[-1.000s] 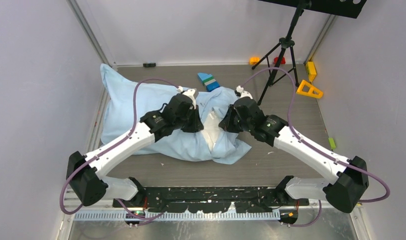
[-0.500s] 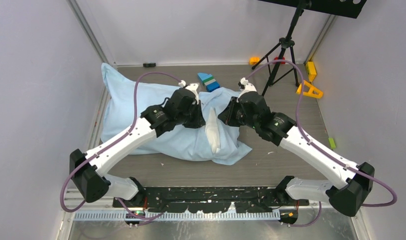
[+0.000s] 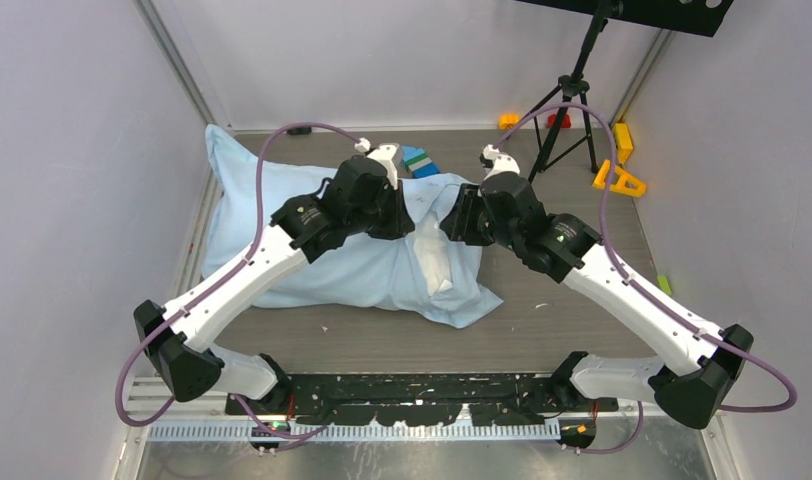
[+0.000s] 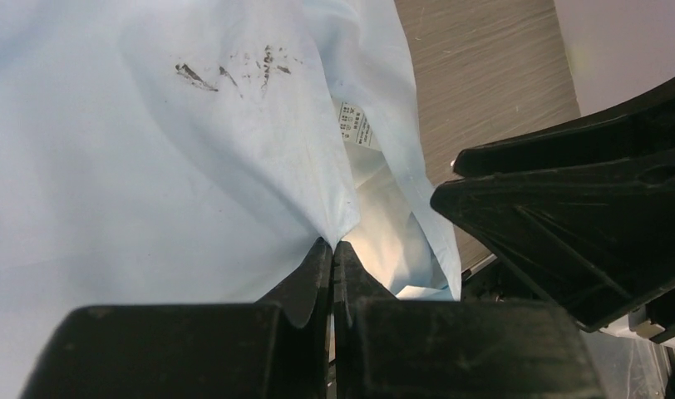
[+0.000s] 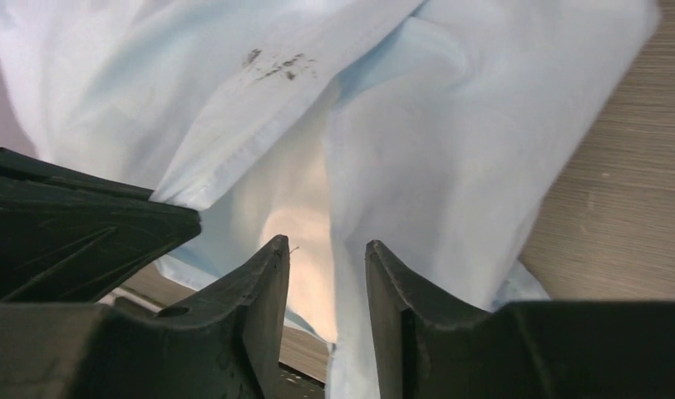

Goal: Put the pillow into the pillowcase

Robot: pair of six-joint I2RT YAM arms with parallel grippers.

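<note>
The light-blue pillowcase point(image 3: 282, 235) lies across the left and middle of the table, with the pillow filling it. Only a narrow white strip of the pillow point(image 3: 434, 258) shows at the case's open right end. My left gripper point(image 3: 406, 222) is shut on the upper hem of the pillowcase point(image 4: 234, 125), pinching a peak of cloth at its tips point(image 4: 334, 243), with white pillow point(image 4: 384, 220) just beyond. My right gripper point(image 3: 454, 228) faces it across the opening. Its jaws point(image 5: 326, 245) stand open over the pillow point(image 5: 288, 195), and the pillowcase's other edge point(image 5: 450, 125) hangs loose between them.
Blue-green toy blocks point(image 3: 418, 161) sit just behind the left wrist. A black tripod point(image 3: 567, 105) stands at the back right. Yellow pieces point(image 3: 620, 180), an orange one point(image 3: 509, 121) and a small green one point(image 3: 664, 285) lie along the right side. Walls close in on three sides.
Both grippers moved toward the back of the table and the case slid further over the pillow, so less white shows. The right gripper opened and let go of the cloth.
</note>
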